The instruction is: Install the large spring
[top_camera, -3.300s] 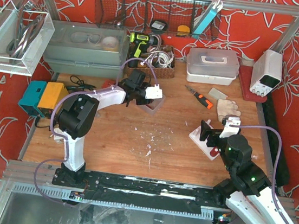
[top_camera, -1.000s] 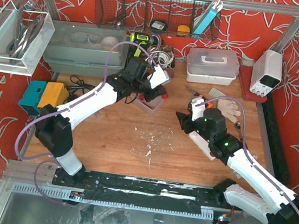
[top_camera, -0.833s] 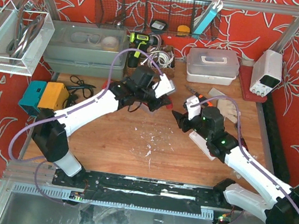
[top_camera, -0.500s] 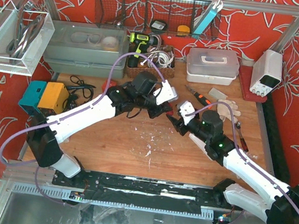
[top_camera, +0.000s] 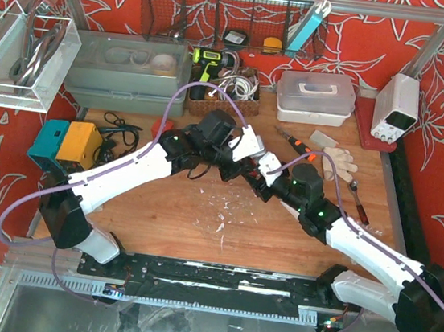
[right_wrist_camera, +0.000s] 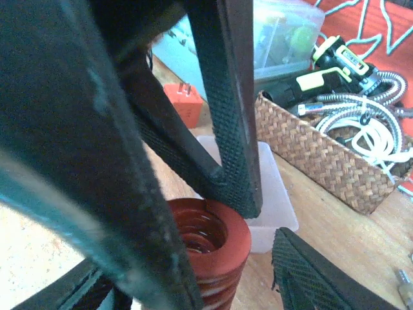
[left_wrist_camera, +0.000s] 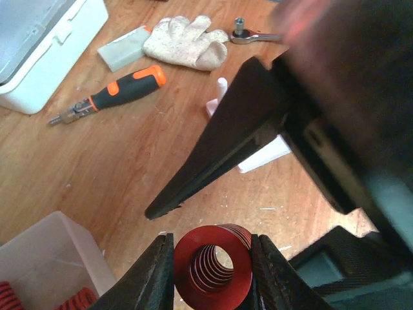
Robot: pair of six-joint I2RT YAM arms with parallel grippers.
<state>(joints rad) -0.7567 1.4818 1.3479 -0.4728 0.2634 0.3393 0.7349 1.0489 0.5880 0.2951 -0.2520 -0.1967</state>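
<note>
Our left claw (left_wrist_camera: pixel 211 237), gripping the red metal coil spring (left_wrist_camera: pixel 213 276), now reaches our wide right claw (top_camera: pixel 258 179), so handover looks next.

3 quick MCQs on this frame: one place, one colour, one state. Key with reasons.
1. The screwdriver lies:
A) inside the white box
B) on the table, apart from box and glove
C) on top of the glove

2. The large spring is:
A) silver
B) black
C) red

3. The left gripper is:
A) shut on the large spring
B) open and empty
C) shut on the glove

Key:
1 B, bare wood shows all around it.
2 C, its coils are red in both wrist views.
3 A, its fingers press the spring's two sides.
</note>
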